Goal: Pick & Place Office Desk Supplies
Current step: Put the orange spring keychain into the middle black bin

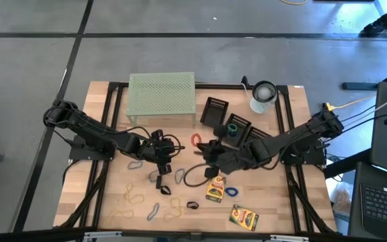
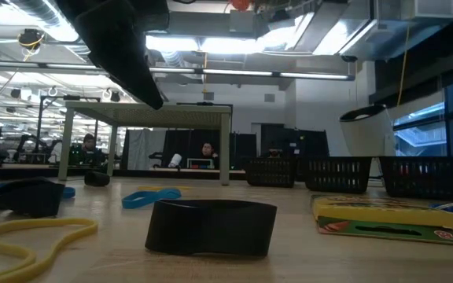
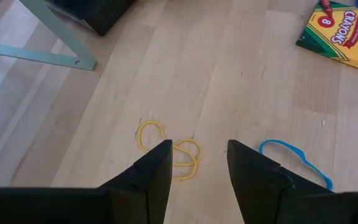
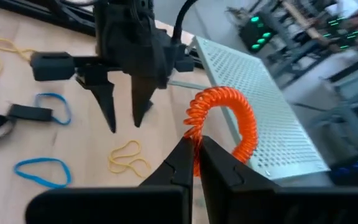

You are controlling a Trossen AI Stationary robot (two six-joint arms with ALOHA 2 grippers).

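My right gripper is shut on an orange-red spiral coil, which shows in the high view near the table's middle. My left gripper is open and points down over a yellow rubber band. A blue band lies beside it. The right wrist view shows the left gripper facing mine, with a yellow band on the wood below. Two yellow-green crayon boxes lie flat toward the near edge. Several blue, tan and black bands are scattered on the wood. My right gripper pinches one end of the orange coil between its two fingertips, coming slantwise from the table's right. The coil arches up and over beyond the fingers. Whether its far end touches the table I cannot tell.
The pale green perforated rack stands at the far side on thin legs. Black mesh baskets and a white cup sit far right. A black cable loops at my right wrist, above the wood. A black band lies close to the low camera.
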